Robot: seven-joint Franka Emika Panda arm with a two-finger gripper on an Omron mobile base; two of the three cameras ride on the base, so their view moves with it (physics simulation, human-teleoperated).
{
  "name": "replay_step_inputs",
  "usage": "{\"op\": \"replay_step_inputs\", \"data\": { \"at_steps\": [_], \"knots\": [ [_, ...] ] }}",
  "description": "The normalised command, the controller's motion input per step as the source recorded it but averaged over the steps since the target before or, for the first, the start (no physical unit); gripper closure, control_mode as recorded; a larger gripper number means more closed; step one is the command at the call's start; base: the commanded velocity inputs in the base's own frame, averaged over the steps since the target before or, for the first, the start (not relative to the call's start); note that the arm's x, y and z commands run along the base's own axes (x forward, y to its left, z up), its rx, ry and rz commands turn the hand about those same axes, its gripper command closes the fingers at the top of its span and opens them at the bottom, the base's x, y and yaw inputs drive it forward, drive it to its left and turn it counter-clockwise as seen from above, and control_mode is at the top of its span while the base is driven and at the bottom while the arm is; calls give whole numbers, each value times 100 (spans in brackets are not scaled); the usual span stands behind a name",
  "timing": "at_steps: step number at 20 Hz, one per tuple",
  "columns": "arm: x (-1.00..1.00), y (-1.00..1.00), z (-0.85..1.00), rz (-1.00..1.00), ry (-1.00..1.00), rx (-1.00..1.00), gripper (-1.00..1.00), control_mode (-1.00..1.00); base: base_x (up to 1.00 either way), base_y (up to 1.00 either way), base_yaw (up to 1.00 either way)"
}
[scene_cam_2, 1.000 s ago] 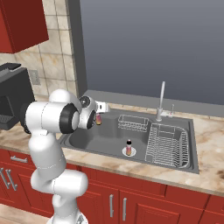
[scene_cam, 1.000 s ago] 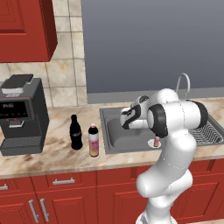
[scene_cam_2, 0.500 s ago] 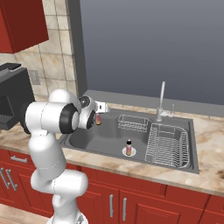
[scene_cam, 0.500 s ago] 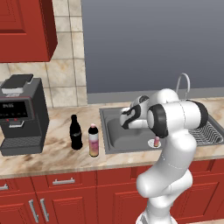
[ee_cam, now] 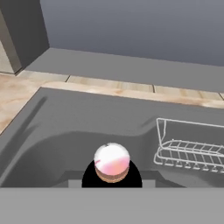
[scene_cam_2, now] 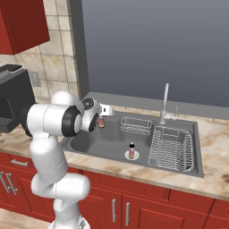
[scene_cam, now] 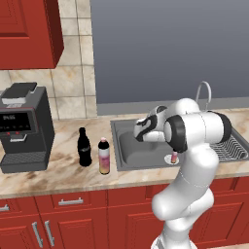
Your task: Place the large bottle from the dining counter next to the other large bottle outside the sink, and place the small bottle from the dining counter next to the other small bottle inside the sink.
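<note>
The large-bottle half looks done: two large bottles, a dark bottle (scene_cam: pixel 84 147) and a pink-capped bottle (scene_cam: pixel 103 155), stand side by side on the surface (scene_cam: pixel 58 170) at centre-left, outside the sink (scene_cam_2: pixel 107 143). A small bottle (scene_cam_2: pixel 131 150) stands at the sink's centre. The other small one (ee_cam: pixel 112 162) is clamped in the tool (scene_cam_2: pixel 102 120), raised at the sink's left edge; lowering beside its twin is left.

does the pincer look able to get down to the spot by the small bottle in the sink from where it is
Probably yes. The pincer, shut on a small bottle, hangs over the sink basin's left side. The other small bottle stands on the basin floor, with open floor showing beside it and nothing between.
</note>
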Motion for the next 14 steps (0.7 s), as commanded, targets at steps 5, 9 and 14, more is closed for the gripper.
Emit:
{"op": "replay_step_inputs", "data": {
  "at_steps": [5, 9, 14],
  "knots": [
    [0, -35, -25, 0, 0, 0, 100, -100, 0, 0, 0],
    [0, -37, -25, 0, 0, 0, 100, -100, 0, 0, 0],
    [0, -39, -16, 2, 0, 0, 100, -100, 0, 0, 0]
  ]
}}
